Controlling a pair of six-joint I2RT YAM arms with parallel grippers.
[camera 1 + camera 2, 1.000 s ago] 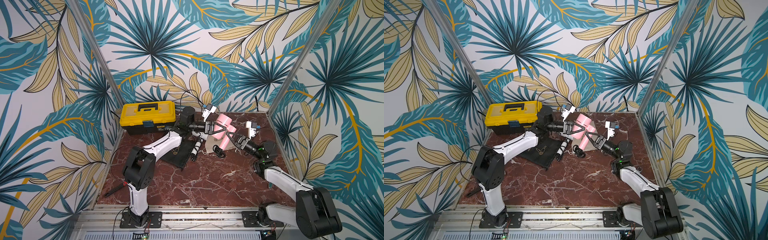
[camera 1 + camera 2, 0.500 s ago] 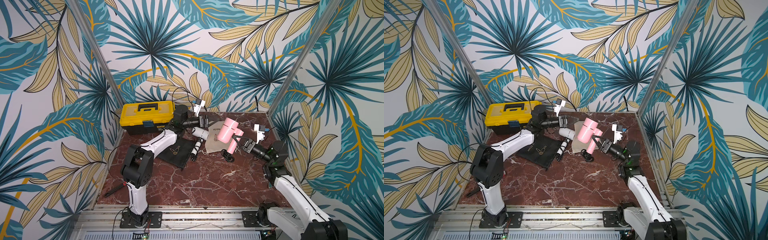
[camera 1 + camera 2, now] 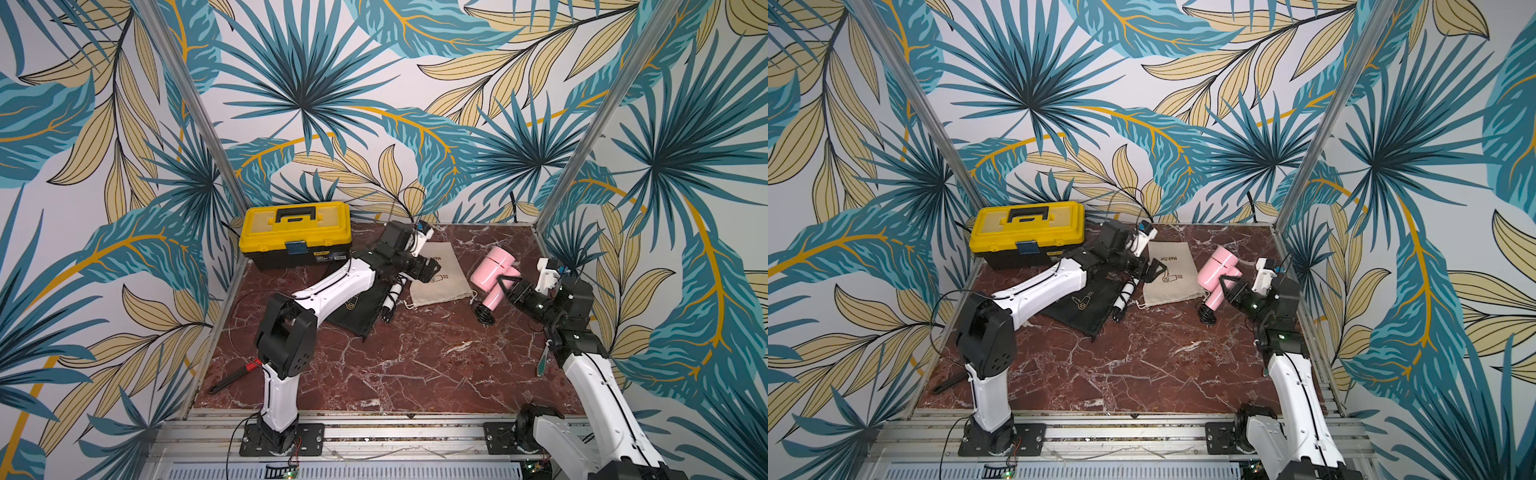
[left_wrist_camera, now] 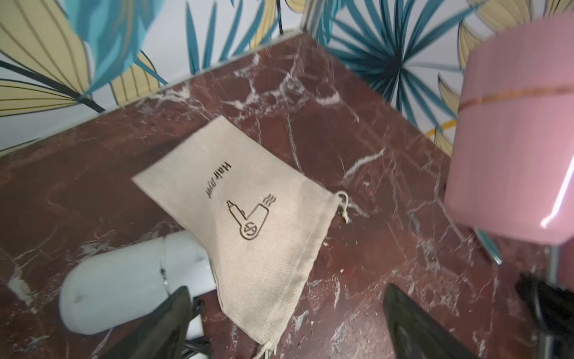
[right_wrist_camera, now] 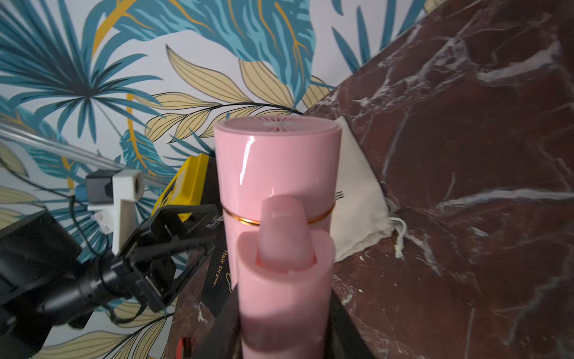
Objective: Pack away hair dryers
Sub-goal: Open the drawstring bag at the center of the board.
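A yellow plastic toolbox (image 3: 296,232) stands in the back left corner of the bench (image 3: 415,365). To its right lies the white hair dryer (image 4: 133,279), its barrel touching the beige cloth bag (image 3: 440,278). The left gripper (image 3: 432,270) hangs over this bag, jaws spread wide and holding nothing. Near the right edge, the right gripper (image 3: 503,286) clamps the handle of the pink hair dryer (image 3: 492,268).

The left arm (image 3: 332,286) stretches low and forward from its base toward the far side. The left gripper (image 3: 430,271) tilts slightly downward, jaws spread wide and empty. The right arm (image 3: 594,382) stands steeply with its wrist bent inward. The right gripper (image 3: 505,286) is clamped on the handle of the pink hair dryer (image 3: 492,270).
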